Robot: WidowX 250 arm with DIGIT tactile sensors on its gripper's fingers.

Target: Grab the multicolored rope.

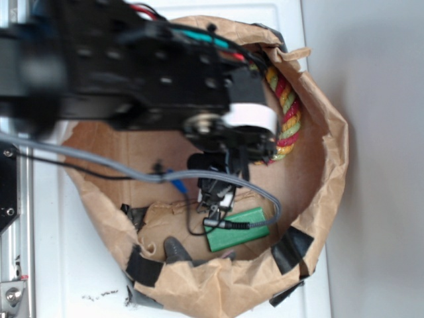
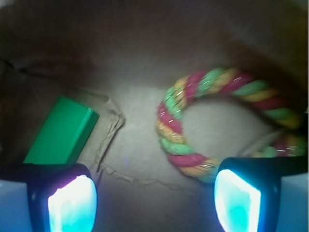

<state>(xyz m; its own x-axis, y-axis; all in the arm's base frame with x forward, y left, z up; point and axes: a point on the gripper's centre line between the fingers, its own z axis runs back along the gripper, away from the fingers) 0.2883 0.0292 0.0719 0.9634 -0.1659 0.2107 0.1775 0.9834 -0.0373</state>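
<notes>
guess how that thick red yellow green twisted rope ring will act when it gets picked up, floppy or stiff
The thick twisted red, yellow and green rope ring will probably sag somewhat, being soft strands, though its thickness and tight twist should hold the loop shape. Its ridged surface looks grippy, unlikely to slip from the open tool. It likely weighs little.

Robotics lab test station: white worktop point(image 1: 59, 265) with metal rail point(image 1: 23, 218) at its edge, exposed cabling point(image 1: 119, 164), and a taped brown-paper enclosure point(image 1: 318, 199) forming a makeshift workspace.
</notes>
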